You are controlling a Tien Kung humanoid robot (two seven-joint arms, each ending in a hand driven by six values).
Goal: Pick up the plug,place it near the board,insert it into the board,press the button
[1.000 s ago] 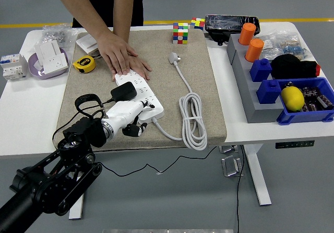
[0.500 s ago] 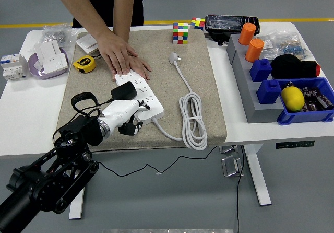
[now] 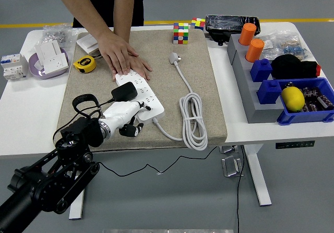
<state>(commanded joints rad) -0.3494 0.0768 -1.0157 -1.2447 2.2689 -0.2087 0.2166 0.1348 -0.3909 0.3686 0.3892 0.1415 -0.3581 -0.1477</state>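
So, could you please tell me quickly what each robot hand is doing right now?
Left robot hand: at the power strip beside the black plug; grip cannot be told.
Right robot hand: not in view.

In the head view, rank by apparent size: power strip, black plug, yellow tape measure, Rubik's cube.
1. power strip, clearly largest
2. black plug
3. Rubik's cube and yellow tape measure look about alike; the cube sits farther away, so no ranking.

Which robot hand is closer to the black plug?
The left hand. It sits just below the black plug on the power strip, beside or touching it. The right hand is not in the picture at all.
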